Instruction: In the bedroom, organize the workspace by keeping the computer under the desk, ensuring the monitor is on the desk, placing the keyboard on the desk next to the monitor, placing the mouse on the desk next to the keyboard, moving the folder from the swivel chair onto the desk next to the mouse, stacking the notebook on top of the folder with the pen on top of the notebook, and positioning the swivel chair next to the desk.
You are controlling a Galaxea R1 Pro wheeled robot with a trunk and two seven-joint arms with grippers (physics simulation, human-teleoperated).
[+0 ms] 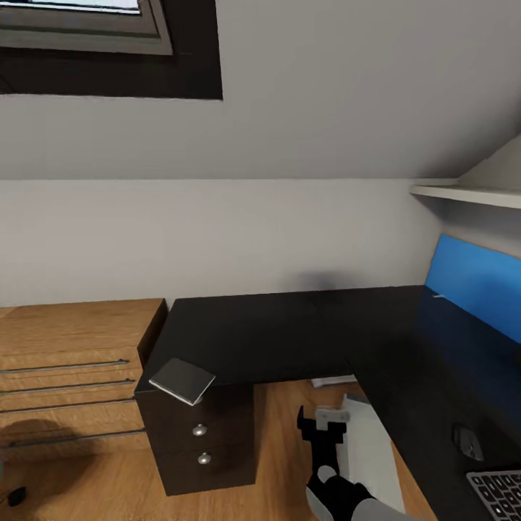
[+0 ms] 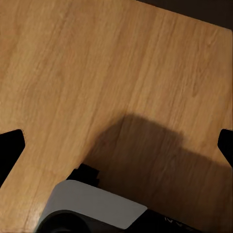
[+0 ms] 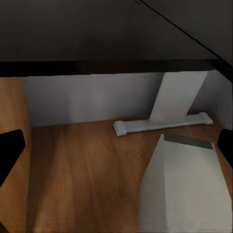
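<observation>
Facing the corner of the desk (image 1: 289,325), both my hands empty.

My right gripper (image 1: 320,427) is released, with jaws apart, low above the computer (image 1: 376,449) that lies under the desk; my left gripper (image 2: 116,145) is also spread, over bare floor. The notebook (image 1: 181,380) sits on the desk's drawer end, the mouse (image 1: 467,441) and keyboard (image 1: 499,492) on the right wing. I judge the computer comes next: I must reach down for it.
</observation>
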